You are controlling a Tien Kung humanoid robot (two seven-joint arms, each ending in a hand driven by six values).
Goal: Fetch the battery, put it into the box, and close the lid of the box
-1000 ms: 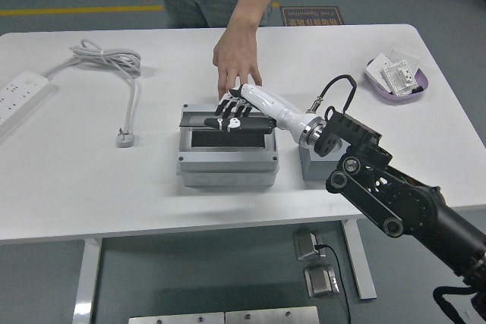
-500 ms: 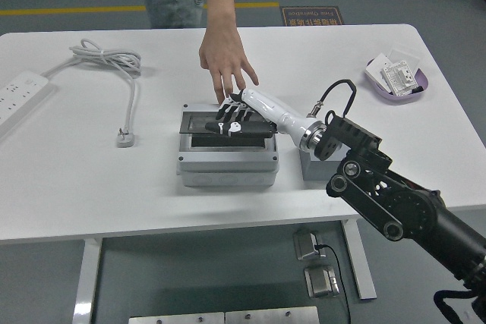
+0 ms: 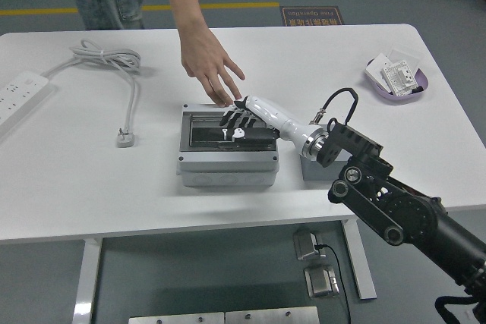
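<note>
Head view: right hand point(image 3: 237, 121) sits lower over the grey box point(image 3: 228, 149) than half a second ago, fingers spread flat on the dark lid, clamping nothing; lid now lies nearly level over the opening; battery not visible, so I cannot tell where it lies; person's hand point(image 3: 209, 68) has shifted left, fingertips at the box's far edge beside the robot's fingers; second grey block point(image 3: 313, 169) just right of box, partly hidden by the forearm; power strip point(image 3: 19, 96) and coiled cable point(image 3: 114, 62) far left; purple tray point(image 3: 399, 81) far right on the tabletop point(image 3: 76, 187).
</note>
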